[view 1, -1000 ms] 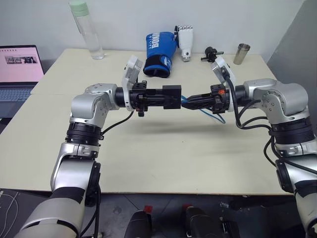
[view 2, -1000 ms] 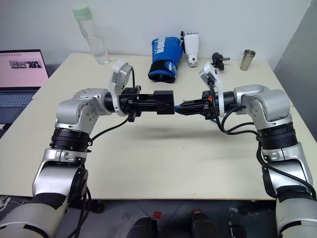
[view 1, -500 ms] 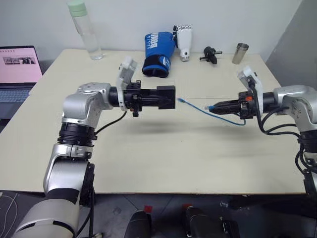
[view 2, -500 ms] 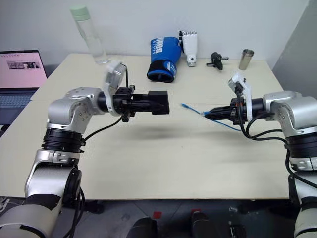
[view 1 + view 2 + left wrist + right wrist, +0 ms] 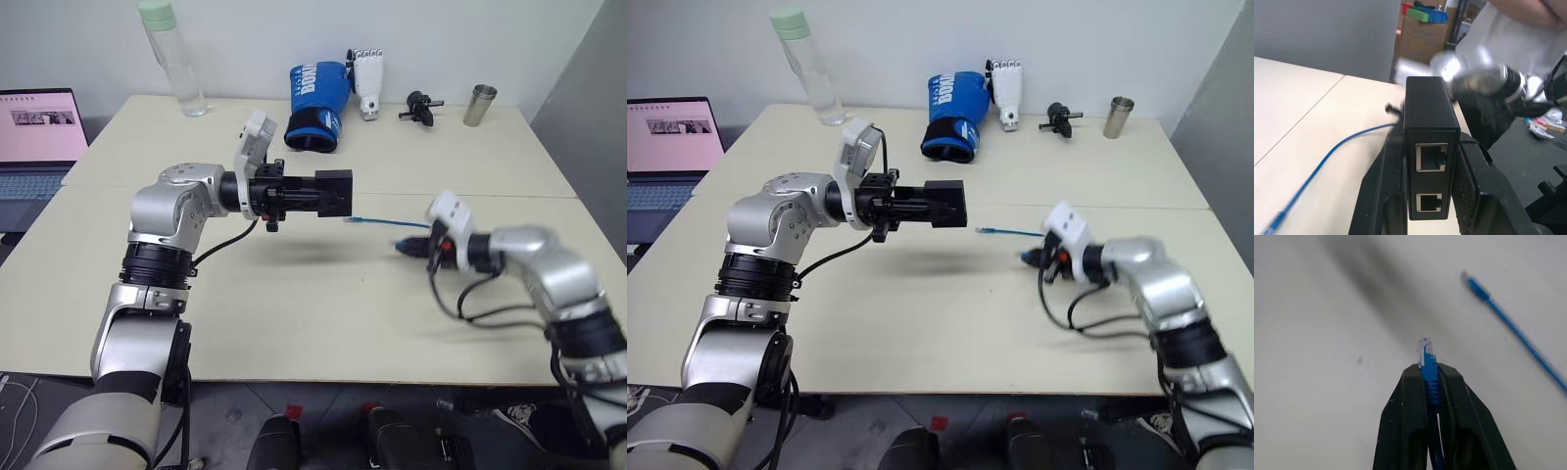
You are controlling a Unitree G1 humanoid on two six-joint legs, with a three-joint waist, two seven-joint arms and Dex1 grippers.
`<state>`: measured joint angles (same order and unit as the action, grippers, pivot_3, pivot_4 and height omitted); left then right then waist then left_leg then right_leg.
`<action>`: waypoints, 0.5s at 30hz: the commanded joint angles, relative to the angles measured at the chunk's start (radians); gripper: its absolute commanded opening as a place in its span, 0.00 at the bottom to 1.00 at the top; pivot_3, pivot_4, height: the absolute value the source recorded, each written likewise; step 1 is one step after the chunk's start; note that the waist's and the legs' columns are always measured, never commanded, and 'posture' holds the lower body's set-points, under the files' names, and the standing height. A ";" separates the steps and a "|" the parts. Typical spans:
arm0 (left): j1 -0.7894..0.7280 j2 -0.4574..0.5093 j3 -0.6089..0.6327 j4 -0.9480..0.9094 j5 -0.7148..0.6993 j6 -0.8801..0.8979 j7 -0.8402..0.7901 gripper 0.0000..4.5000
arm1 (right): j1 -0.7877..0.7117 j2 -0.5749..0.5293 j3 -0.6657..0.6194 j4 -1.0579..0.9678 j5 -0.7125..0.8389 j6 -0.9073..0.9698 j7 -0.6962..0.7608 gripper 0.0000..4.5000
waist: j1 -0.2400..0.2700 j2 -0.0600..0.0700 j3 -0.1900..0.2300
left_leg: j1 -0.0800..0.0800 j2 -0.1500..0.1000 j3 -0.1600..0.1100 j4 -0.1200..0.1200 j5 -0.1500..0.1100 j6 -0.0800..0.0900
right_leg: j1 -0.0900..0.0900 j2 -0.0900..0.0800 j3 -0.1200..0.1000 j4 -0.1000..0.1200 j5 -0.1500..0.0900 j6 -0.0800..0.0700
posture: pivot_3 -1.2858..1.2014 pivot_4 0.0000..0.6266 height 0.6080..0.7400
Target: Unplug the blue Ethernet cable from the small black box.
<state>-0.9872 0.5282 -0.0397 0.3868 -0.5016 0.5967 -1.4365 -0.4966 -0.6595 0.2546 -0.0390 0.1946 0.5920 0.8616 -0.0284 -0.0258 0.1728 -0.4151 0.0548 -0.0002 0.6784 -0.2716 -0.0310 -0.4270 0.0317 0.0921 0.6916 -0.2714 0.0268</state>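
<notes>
My left gripper point(image 5: 318, 193) is shut on the small black box point(image 5: 334, 188) and holds it level above the table, pointing right. In the left wrist view the box point(image 5: 1431, 122) sits between the two fingers point(image 5: 1476, 188), and both of its ports are empty. My right gripper point(image 5: 404, 247) is low over the table to the box's right, shut on one clear plug point(image 5: 1425, 350) of the blue Ethernet cable point(image 5: 392, 223). The cable lies free of the box, its other end point(image 5: 350, 220) resting on the table below the box.
At the table's back stand a blue boxing glove point(image 5: 315, 93), a white robotic hand point(image 5: 367, 83), a clear bottle point(image 5: 172, 61), a small black part point(image 5: 419, 103) and a metal cup point(image 5: 477, 105). A laptop point(image 5: 34, 137) sits far left. A person in white point(image 5: 1498, 39) shows behind.
My right gripper pulled the cable's plug out of the box, swung right and dropped towards the table. The left gripper kept the box still.
</notes>
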 commanded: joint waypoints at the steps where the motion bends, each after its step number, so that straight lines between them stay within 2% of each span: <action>1: -0.023 0.004 0.011 -0.024 -0.001 -0.021 0.001 0.18 | 0.072 0.012 0.007 -0.004 -0.098 -0.156 -0.081 0.01 | -0.001 0.000 0.000 | 0.000 0.000 0.000 0.001 0.000 0.000 | 0.000 0.000 0.000 0.000 0.000 0.000 | 0.52 0.24 1.00; 2: -0.023 0.004 0.011 -0.025 -0.001 -0.019 0.001 0.18 | 0.087 0.018 -0.003 0.001 -0.104 -0.169 -0.094 0.01 | -0.002 0.000 0.000 | 0.000 0.000 0.001 0.001 0.000 0.000 | 0.000 0.000 0.001 0.001 0.000 0.000 | 0.52 0.24 1.00; 4: -0.024 0.004 0.010 -0.023 0.000 -0.020 -0.001 0.18 | 0.106 0.022 -0.020 0.010 -0.115 -0.195 -0.112 0.16 | -0.003 0.000 0.000 | 0.002 -0.001 0.001 0.001 0.000 0.000 | 0.001 0.000 0.002 0.002 0.000 0.000 | 0.52 0.24 1.00; 5: -0.025 0.003 0.009 -0.021 0.001 -0.021 -0.001 0.18 | 0.113 0.022 -0.026 0.012 -0.119 -0.204 -0.114 0.18 | -0.003 0.000 0.000 | 0.002 -0.001 0.001 0.001 0.000 0.000 | 0.001 0.000 0.002 0.003 0.000 0.000 | 0.52 0.24 1.00; 6: -0.026 0.002 0.009 -0.020 0.001 -0.020 -0.002 0.18 | 0.122 0.022 -0.035 0.004 -0.107 -0.197 -0.107 0.27 | -0.003 0.000 0.000 | 0.003 -0.001 0.001 0.001 0.000 0.000 | 0.001 0.000 0.002 0.004 0.000 0.000 | 0.52 0.24 1.00; 15: -0.033 -0.003 0.007 -0.007 0.002 -0.025 -0.006 0.18 | 0.137 0.021 -0.087 -0.136 0.008 -0.048 -0.039 0.72 | -0.003 0.000 0.000 | 0.003 -0.001 0.000 0.001 0.000 0.000 | 0.002 0.000 0.001 0.003 0.000 0.000 | 0.52 0.24 1.00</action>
<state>-0.9881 0.5222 -0.0401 0.3899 -0.4959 0.5822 -1.4334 -0.3532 -0.6283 0.2043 -0.0927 0.1493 0.4923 0.7937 -0.0310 -0.0258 0.1728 -0.4119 0.0540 -0.0001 0.6796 -0.2715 -0.0310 -0.4253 0.0316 0.0933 0.6949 -0.2714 0.0269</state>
